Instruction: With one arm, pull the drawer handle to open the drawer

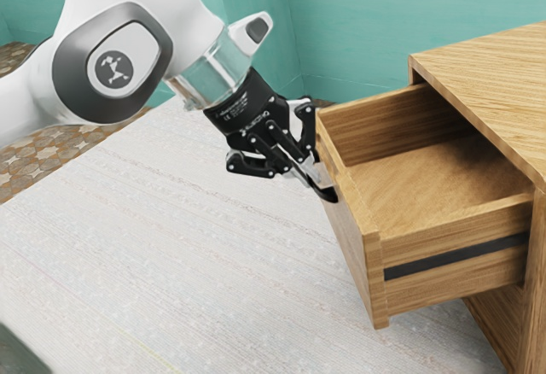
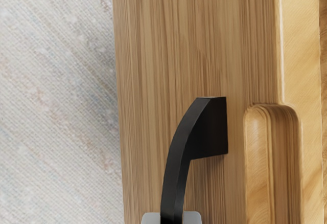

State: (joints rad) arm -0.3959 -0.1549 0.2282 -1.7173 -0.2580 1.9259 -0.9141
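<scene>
Pincer: the black pincer is seen pressed up against the face of the drawer, its two linkages converging toward the exterior view's right; it is clamped on the drawer handle, one finger on either side.
Drawer handle: the black drawer handle is held at the pincer's tip, just off the drawer front; in the wrist view the drawer handle is shown as a curved black bar fixed at one end to the wood and running under the hand.
Drawer front: the light wooden drawer front is turned toward the arm; its vertical grain is seen up close in the wrist view.
Drawer: the drawer stands drawn well out of the cabinet, open at the top, with its bare wooden floor exposed.
Rail: a dark rail is set along the drawer's near side wall.
Cabinet: the wooden cabinet is placed at the exterior view's right, its top above the open drawer.
Arm: the white arm is brought in from the exterior view's upper left.
Tabletop: a pale, finely textured tabletop is spread beneath the arm and the cabinet, and is seen beside the drawer front in the wrist view.
Wall: a teal wall is seen behind.
</scene>
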